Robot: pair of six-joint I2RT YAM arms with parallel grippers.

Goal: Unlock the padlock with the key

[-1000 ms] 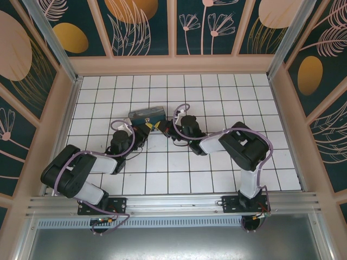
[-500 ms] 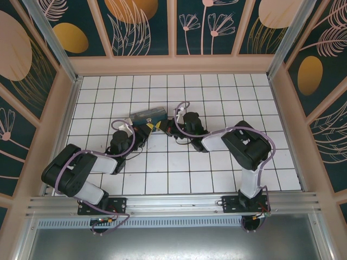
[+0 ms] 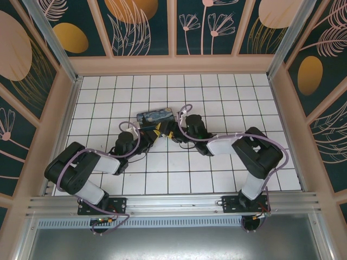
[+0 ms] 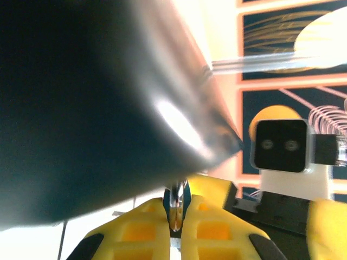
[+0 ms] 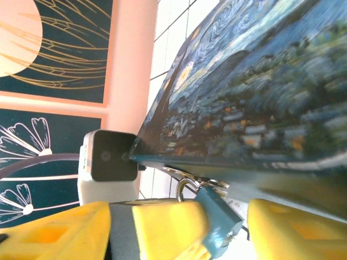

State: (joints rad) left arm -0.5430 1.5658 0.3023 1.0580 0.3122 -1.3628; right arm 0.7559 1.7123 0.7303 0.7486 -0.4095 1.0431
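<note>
Left hand (image 4: 176,216) pinches padlock (image 5: 217,219) shackle; right hand (image 5: 173,214) spread around it. Shackle looks closed (key unclear): unlocking judged unfinished.

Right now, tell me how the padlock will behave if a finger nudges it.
The padlock is hooked to the painted box by its thin shackle, so a nudge would probably swing or twist it rather than slide it. Its blue body looks hard and smooth, so likely rigid and somewhat slippery. Small against the box, it is probably light.
</note>
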